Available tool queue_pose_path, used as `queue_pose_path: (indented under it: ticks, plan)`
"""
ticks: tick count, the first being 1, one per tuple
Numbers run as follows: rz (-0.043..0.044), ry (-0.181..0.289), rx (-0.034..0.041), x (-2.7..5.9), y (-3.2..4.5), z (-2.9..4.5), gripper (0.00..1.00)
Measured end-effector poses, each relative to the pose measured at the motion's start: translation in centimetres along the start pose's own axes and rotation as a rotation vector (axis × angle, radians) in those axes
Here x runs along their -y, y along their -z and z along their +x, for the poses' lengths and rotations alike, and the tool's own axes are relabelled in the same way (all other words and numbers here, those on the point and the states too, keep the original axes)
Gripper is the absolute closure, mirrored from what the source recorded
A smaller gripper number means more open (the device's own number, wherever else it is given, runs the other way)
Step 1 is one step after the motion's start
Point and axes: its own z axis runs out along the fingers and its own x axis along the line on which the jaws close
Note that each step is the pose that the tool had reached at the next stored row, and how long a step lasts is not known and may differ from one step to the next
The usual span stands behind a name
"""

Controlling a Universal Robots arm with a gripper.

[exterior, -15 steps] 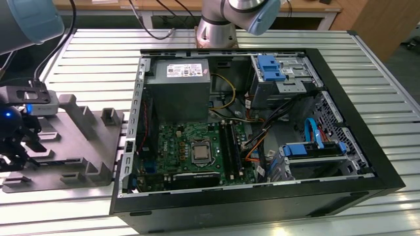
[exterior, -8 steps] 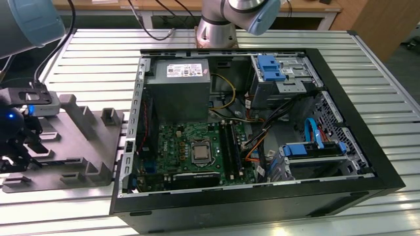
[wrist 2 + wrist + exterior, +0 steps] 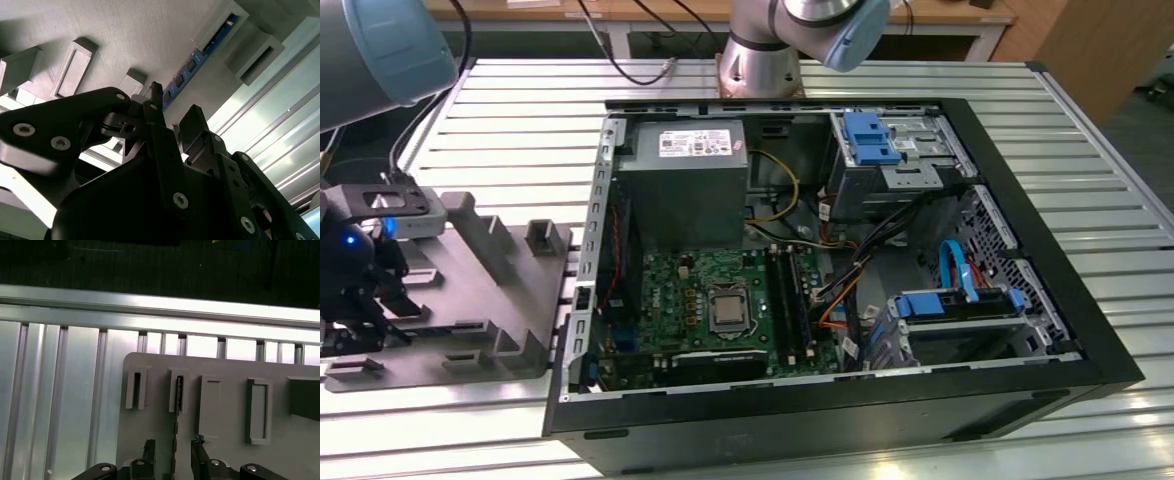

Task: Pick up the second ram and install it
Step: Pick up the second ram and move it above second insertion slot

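The second ram [image 3: 196,59] is a thin blue-green stick with black chips, standing on edge in slots of the grey fixture [image 3: 125,35]. In the first wrist view the ram [image 3: 176,420] shows edge-on, running between my two black fingers [image 3: 149,446]. My gripper [image 3: 173,445] is open and straddles the middle of the stick, with a gap on each side. The second wrist view has the same gripper [image 3: 174,107] over the ram's middle. In the exterior view my gripper [image 3: 358,300] hangs over the fixture [image 3: 494,290] at the far left.
The open computer case [image 3: 1041,300] lies to the fixture's right, holding the green motherboard [image 3: 674,290], black memory slots [image 3: 785,290], a grey power-supply box [image 3: 680,180], cables and blue drive brackets [image 3: 867,135]. The ribbed aluminium table [image 3: 494,120] carries everything.
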Motion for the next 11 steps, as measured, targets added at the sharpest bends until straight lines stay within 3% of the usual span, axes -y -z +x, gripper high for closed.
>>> queue_pose_path:
  ticks: [11]
  plan:
    - [0.001,0.029,0.0038,0.02,-0.44,0.02,0.59]
